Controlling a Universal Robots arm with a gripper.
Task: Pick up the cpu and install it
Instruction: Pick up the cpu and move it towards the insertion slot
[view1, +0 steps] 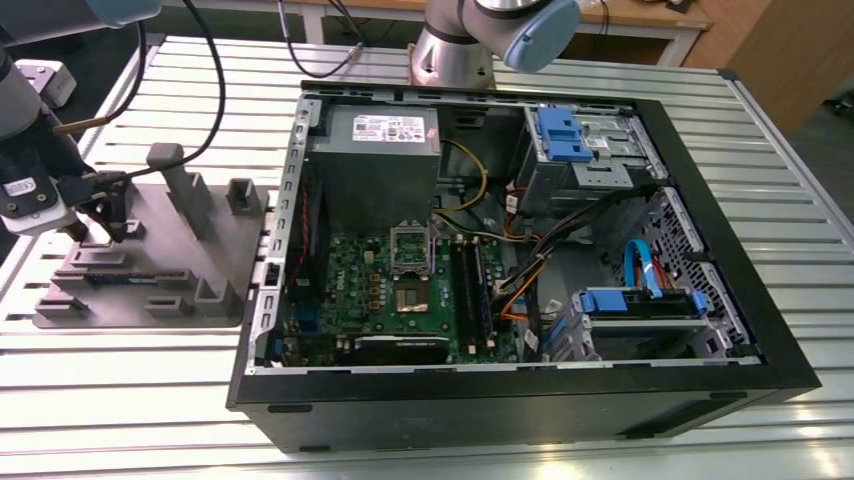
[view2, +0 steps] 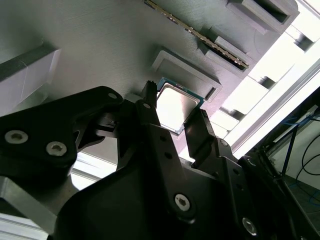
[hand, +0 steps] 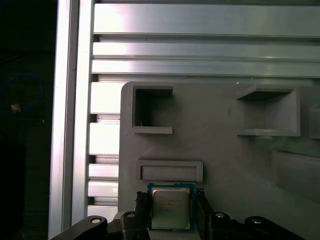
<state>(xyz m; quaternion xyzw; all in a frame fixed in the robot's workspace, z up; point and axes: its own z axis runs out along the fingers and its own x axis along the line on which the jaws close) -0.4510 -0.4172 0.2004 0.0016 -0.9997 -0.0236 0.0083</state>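
Grey fixture (view1: 227, 255) | jaws clamp cpu (hand: 170, 208) in both wrist views | exterior view adds green motherboard (view1: 354, 275), well apart

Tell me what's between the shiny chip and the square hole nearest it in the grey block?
A low rectangular frame raised on the grey block sits between the cpu and that square hole, seen in the first wrist view.

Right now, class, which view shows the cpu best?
The first wrist view: the cpu faces the camera nearly square-on, its metal top plain. The second wrist view shows it slanted, partly behind the gripper. In the exterior view the gripper sits over the fixture, the cpu too small to tell.
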